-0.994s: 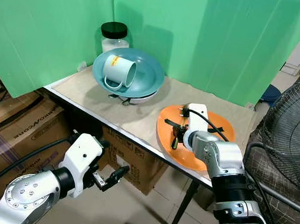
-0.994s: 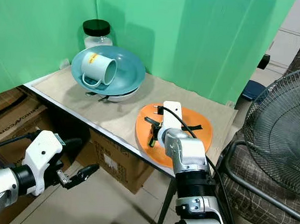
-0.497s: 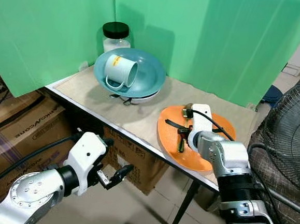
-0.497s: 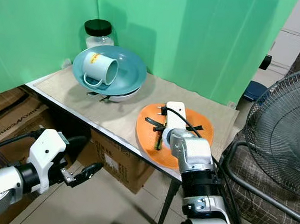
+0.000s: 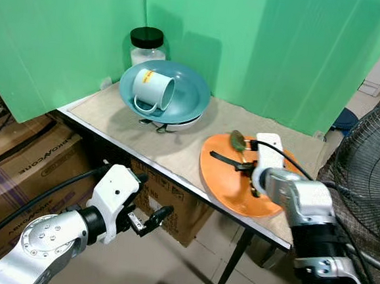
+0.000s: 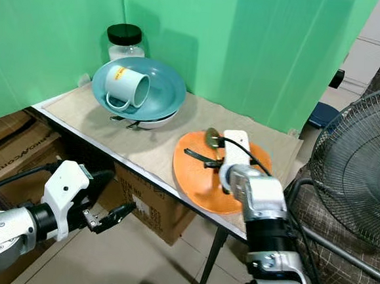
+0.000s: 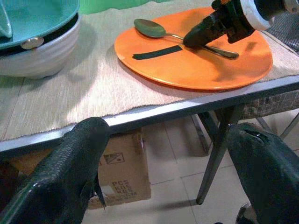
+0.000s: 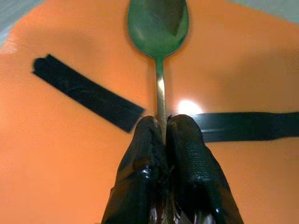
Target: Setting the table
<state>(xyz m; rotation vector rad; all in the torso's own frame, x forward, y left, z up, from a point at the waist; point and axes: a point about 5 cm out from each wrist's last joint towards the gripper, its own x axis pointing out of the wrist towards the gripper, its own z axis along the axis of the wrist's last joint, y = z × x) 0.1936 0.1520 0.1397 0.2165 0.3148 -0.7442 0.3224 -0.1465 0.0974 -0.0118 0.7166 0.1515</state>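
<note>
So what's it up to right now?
Right gripper shut on spoon, over orange plate. Left gripper open, idle below table. Nothing in the way.

Bright even light, sharp; glare spot on orange plate (image 8: 188, 107).

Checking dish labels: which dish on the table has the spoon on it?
The flat orange plate near the table's front edge; the right gripper pinches the spoon there. The teal bowl holds a mug.

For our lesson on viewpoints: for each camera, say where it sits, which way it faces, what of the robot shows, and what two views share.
Left eye, right eye: head, looking down at table; both arms show.
Left wrist: below table edge, left claw open, facing orange plate.
Right wrist: above plate, right claw shut on spoon.
Shared by both wrist views: spoon, plate.
</note>
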